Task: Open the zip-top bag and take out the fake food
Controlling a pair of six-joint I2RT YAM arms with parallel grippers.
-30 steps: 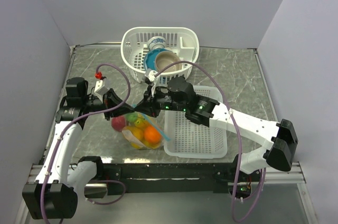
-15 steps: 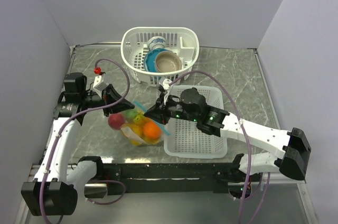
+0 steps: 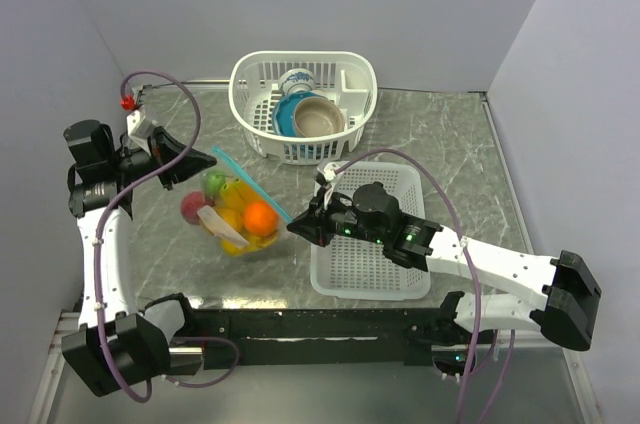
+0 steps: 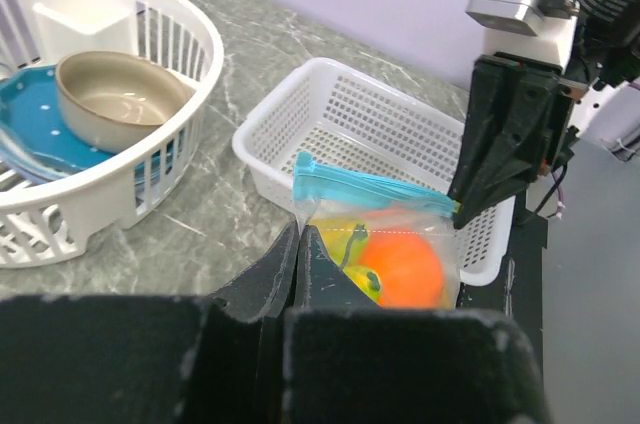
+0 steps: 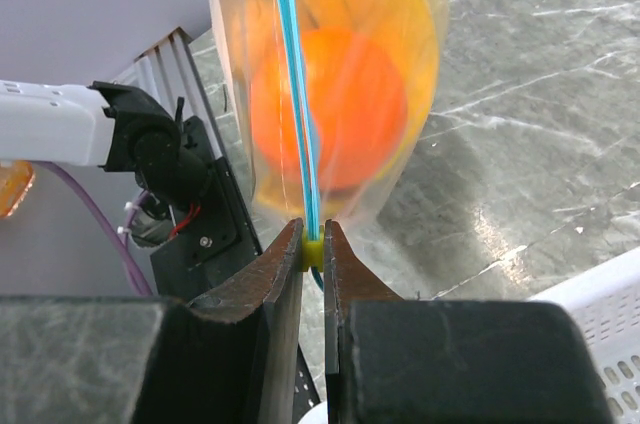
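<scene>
Clear zip-top bag (image 3: 222, 224), bright fake food (image 3: 260, 218), grey table (image 3: 450, 144)
The bag's zip strip (image 4: 370, 184) is teal-blue; the pieces inside show orange, red, green and yellow. The table is grey-green stone with pale white veins. The far round basket (image 3: 300, 54) and the near-right flat basket (image 3: 375, 264) are white. The plate (image 4: 30, 139) is blue with white dots, and the bowl (image 4: 120, 94) is tan.

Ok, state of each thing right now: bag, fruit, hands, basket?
Clear plastic zip-top bag with teal zip strip, zip looks closed, stretched between both hands.
Glossy plastic fruits, inside the bag.
Left hand, shut on the bag's corner.
Right hand, shut on the zip's end.
Round white plastic basket, upright, holding bowls.
</scene>
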